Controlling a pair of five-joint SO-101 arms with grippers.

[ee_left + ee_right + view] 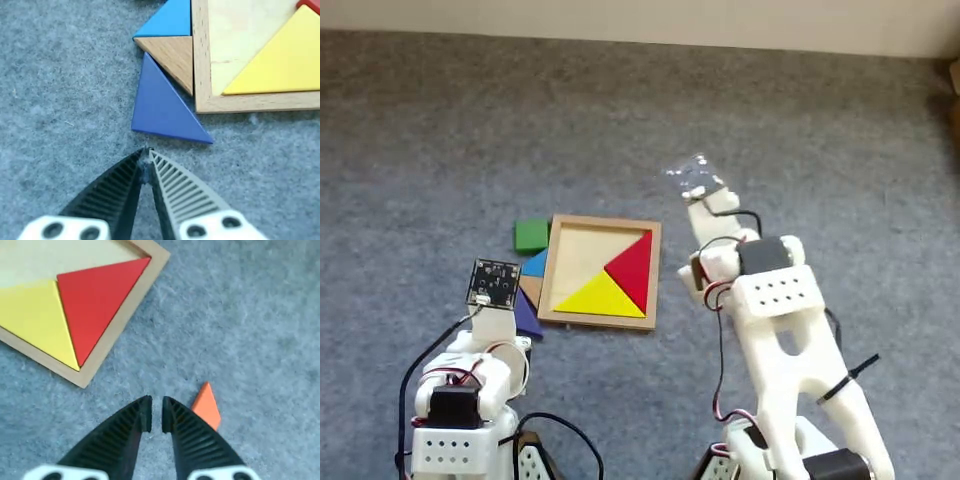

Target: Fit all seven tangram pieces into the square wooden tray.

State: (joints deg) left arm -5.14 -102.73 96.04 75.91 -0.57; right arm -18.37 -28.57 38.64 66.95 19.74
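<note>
The square wooden tray [549,268] holds a red triangle [634,265] and a yellow triangle [599,296]; its other half is bare wood. Against its outer left side lie a green square [531,235], a light blue triangle [170,21], a wooden triangle [172,55] and a dark blue triangle [160,107]. My left gripper [146,152] is shut and empty, its tips just short of the dark blue triangle. My right gripper [156,412] is open by a narrow gap above the carpet, off the tray's right side. A small orange piece [206,405] lies beside one finger.
Grey carpet [800,130] covers the whole work area, with free room behind and to the right of the tray. The left arm [470,390] stands at the near left, the right arm [790,340] at the near right. A pale wall strip runs along the far edge.
</note>
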